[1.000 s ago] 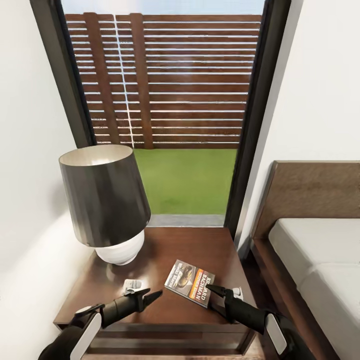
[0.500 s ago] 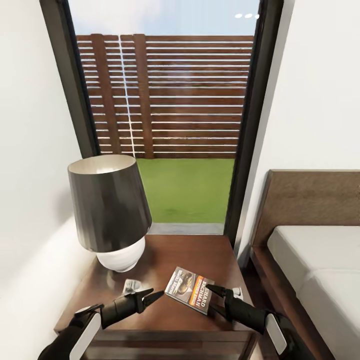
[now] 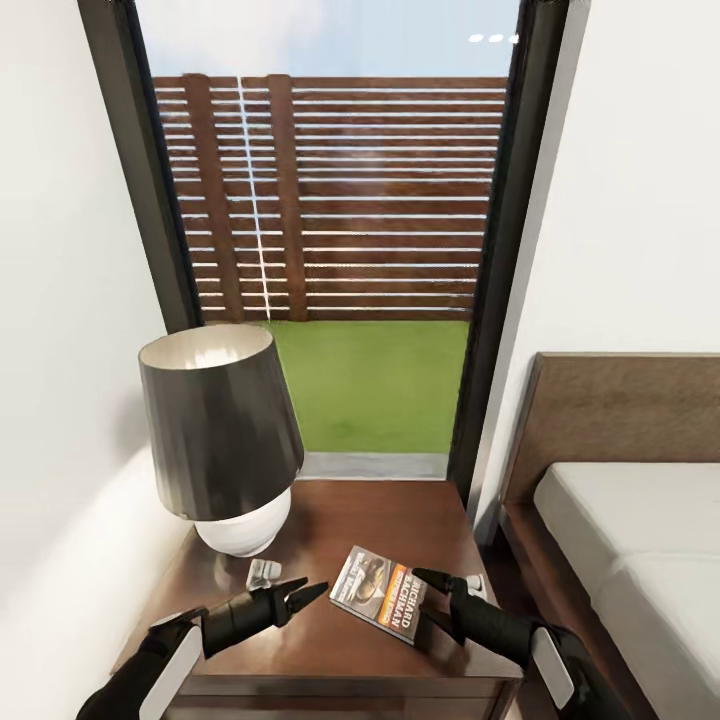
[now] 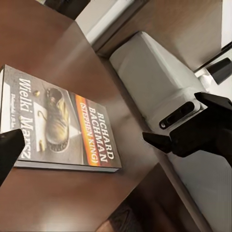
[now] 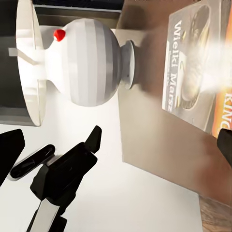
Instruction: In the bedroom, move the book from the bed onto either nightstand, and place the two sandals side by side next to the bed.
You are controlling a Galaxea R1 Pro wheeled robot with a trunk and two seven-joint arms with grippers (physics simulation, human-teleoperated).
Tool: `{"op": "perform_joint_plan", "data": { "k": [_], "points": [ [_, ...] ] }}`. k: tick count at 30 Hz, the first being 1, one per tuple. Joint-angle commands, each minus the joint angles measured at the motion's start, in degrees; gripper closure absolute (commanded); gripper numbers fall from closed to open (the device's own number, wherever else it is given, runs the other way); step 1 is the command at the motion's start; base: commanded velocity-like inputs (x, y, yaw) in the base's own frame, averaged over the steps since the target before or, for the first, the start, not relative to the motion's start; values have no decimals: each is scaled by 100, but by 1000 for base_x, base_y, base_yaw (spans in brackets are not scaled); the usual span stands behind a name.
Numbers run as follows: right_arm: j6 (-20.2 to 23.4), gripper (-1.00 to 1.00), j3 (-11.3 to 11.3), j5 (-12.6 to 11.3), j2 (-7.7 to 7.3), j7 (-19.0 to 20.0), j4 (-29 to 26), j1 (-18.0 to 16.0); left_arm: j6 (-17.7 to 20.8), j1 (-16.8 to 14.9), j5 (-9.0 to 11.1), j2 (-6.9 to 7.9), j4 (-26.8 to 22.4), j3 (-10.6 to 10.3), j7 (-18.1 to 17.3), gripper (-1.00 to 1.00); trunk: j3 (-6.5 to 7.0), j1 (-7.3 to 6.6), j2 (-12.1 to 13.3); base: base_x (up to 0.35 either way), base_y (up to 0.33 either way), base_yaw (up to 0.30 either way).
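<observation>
So the book (image 3: 380, 594) is lying flat on the nightstand (image 3: 400, 515), cover up, toward the front right part of the glossy top. You can read "RICHARD BACHMAN" and the orange band on it clearly from my left wrist cam (image 4: 60, 128), and the right wrist cam catches the cover too (image 5: 193, 63).

My right gripper (image 3: 428, 597) sits right at the book's right edge, fingers spread wide, one tip above the book's corner and the other lower down beside it. Not holding anything, the book is just resting on the wood. My left gripper (image 3: 302, 594) is a bit left of the book, apart from it, and its two fingers are parted too, empty. From the left wrist cam I can see the right gripper (image 4: 193, 130) hanging out past the nightstand's edge.

There's a lamp (image 3: 225, 440) at the back left of the nightstand, dark shade on a round white base.

The bed (image 3: 620, 520) is off to the right, dark headboard and pale mattress, just beside the nightstand. Behind it all is the tall dark-framed window (image 3: 340, 250) with the slatted fence and grass outside.
</observation>
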Motion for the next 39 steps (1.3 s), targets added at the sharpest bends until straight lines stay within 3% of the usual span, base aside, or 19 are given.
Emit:
{"op": "perform_joint_plan", "data": {
  "k": [1,39],
  "points": [
    [23,-100,-27,15,5,19,-1,-4,52,-3,57,5,-1,-20,4,-100,13,-24,39,0,0,0],
    [-185,-100,-29,45,-22,23,-1,-4,34,2,42,3,124,-33,128,-100,695,-858,1563,0,0,0]
  ]
}}
